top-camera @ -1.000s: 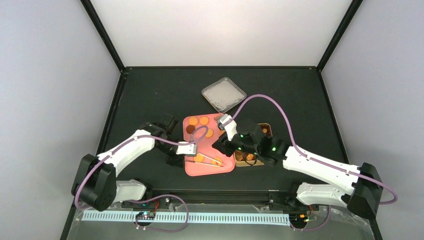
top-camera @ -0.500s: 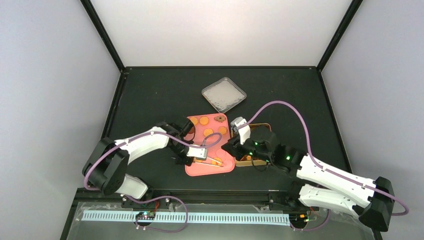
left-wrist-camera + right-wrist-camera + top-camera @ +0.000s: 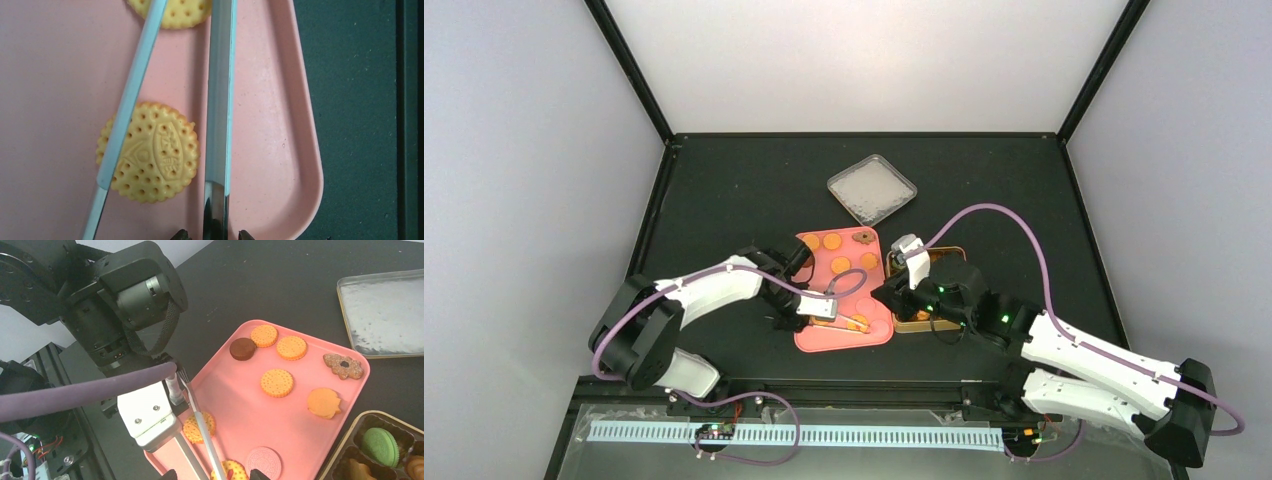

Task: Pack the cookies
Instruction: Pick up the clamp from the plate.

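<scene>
Mostly on the pink tray (image 3: 235,405), lying flat and apart from one another: cookies (image 3: 276,382), small and round, golden-orange, with scalloped rims and rows of pinholes. Among them:
- a smooth brown cookie (image 3: 242,348) at the far corner
- a flower-shaped cookie (image 3: 343,366) with a dark centre
- a plain orange cookie (image 3: 323,402) with a lobed edge
- a pink cookie (image 3: 262,462), embossed, toward the near edge

Close up from the left wrist, a yellow cookie (image 3: 155,160): stamped lettering in the middle, holes all around it. In one compartment of the brown box (image 3: 357,427) just beside the tray, a rounded green cookie (image 3: 381,446). Farther back on the black table (image 3: 724,200), well apart, a silvery lid (image 3: 871,188).

Across the tray's near end, metal tongs (image 3: 218,100), one arm lying over the yellow cookie, the other just beside it.

Left gripper (image 3: 210,235): jaws narrow, pinching one arm of the tongs.

Right gripper (image 3: 211,475): fingertips barely showing at the bottom edge of its own wrist view, set apart, with the far end of the tongs running between them. Gripping or not, cannot tell.
</scene>
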You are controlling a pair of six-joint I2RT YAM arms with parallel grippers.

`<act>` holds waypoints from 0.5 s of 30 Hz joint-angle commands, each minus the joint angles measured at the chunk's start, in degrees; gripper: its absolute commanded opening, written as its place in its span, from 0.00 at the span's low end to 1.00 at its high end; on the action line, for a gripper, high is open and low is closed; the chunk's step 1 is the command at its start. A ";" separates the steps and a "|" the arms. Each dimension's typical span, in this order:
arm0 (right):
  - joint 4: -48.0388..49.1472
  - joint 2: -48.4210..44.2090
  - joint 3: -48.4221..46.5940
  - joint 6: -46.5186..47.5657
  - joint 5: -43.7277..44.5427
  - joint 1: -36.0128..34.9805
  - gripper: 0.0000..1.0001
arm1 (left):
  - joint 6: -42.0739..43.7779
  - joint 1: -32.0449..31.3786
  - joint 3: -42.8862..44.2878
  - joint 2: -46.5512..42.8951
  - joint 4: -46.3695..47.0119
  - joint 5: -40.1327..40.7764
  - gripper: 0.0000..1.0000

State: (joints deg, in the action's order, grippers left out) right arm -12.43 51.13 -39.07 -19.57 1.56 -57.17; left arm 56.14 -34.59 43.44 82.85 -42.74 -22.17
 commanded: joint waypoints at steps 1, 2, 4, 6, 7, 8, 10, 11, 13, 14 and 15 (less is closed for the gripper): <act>0.96 -0.65 -0.04 -0.35 1.00 0.39 0.38 | -1.14 -0.35 -0.64 -0.81 1.74 2.44 0.24; 1.14 -0.60 0.00 -0.44 0.91 0.39 0.38 | -1.53 -0.39 -0.58 -0.72 2.12 2.48 0.21; 1.40 -0.60 0.04 -0.53 0.73 0.39 0.38 | -2.06 -0.54 -0.63 -0.80 3.18 3.01 0.14; 1.39 -0.73 -0.04 -0.63 0.68 0.47 0.38 | -2.83 -0.70 -0.43 -1.20 3.53 2.83 0.09; 1.41 -0.84 -0.04 -0.64 0.64 0.48 0.38 | -3.09 -0.73 -0.26 -1.57 3.47 2.53 0.07; 1.47 -0.92 -0.12 -0.71 0.69 0.48 0.38 | -3.22 -0.68 -0.10 -2.01 3.05 2.01 0.06; 1.66 -1.22 -0.17 -0.80 0.71 0.56 0.38 | -3.35 -0.67 0.56 -2.93 1.62 0.67 0.04; 1.62 -1.33 -0.28 -0.80 0.72 0.64 0.38 | -3.53 -0.67 1.04 -3.37 0.61 -0.05 0.03; 1.68 -1.54 -0.61 -0.89 0.72 0.90 0.40 | -4.06 -0.67 2.56 -4.14 -1.54 -1.62 0.02; 1.73 -1.67 -0.79 -0.90 0.71 0.99 0.42 | -4.18 -0.73 3.26 -4.54 -2.99 -2.54 0.02; 1.84 -1.92 -1.01 -0.91 0.72 1.09 0.47 | -4.12 -0.62 4.09 -4.91 -4.43 -3.80 0.02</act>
State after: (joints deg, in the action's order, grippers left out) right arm -12.32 50.59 -39.07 -20.01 1.50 -56.84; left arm 53.21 -34.96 43.79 79.77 -42.06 -21.23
